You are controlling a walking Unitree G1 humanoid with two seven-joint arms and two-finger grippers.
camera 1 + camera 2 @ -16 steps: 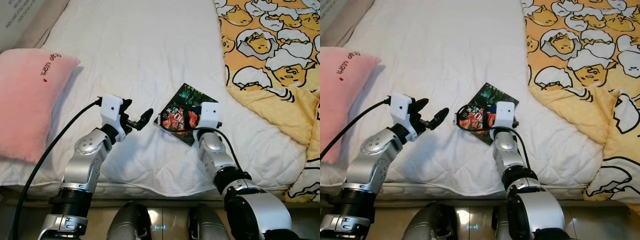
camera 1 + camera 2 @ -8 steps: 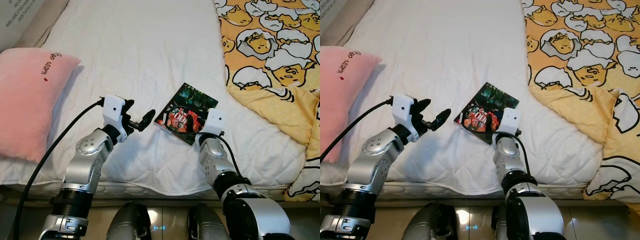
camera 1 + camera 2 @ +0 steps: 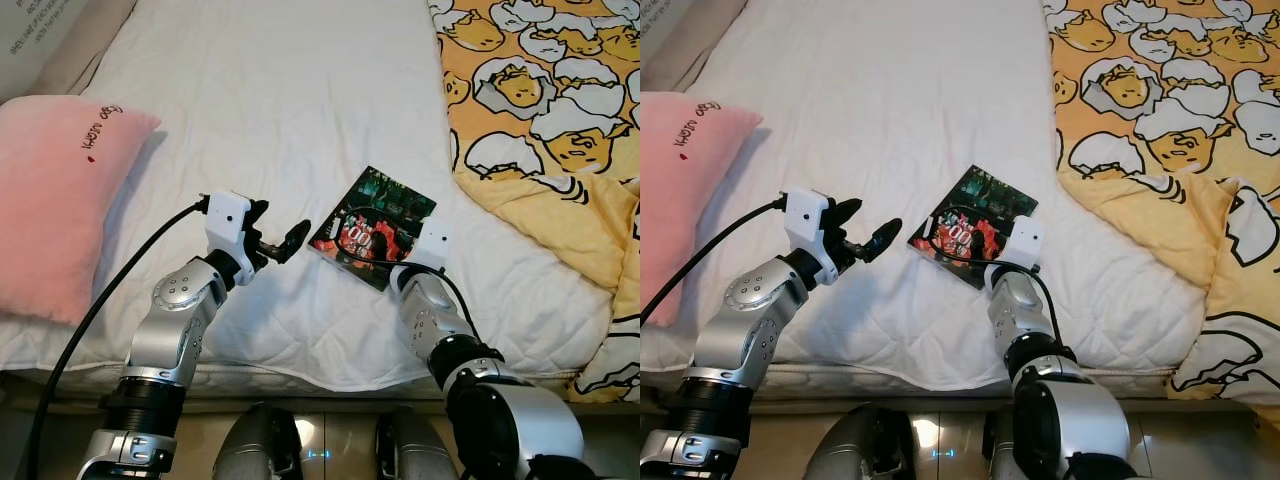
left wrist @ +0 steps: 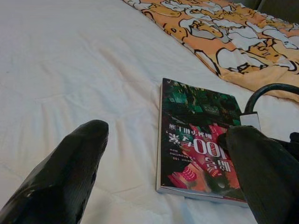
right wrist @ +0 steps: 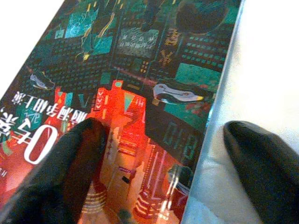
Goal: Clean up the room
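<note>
From the head views, one book point(image 3: 375, 226) lies flat on the white bed point(image 3: 290, 100), near its front edge, between one pink pillow point(image 3: 55, 200) at left and one yellow blanket point(image 3: 560, 110) at right. The left gripper point(image 3: 275, 240) hovers just left of the book, fingers spread.

Left wrist view: both fingers point(image 4: 65, 172) wide apart, the book beyond them.

Right wrist view: the right gripper point(image 5: 159, 154) straddles the book's edge, one finger on the cover, one on the sheet, spread (nothing pinched yet). Slide that outer finger beneath the edge before closing, I'd judge
</note>
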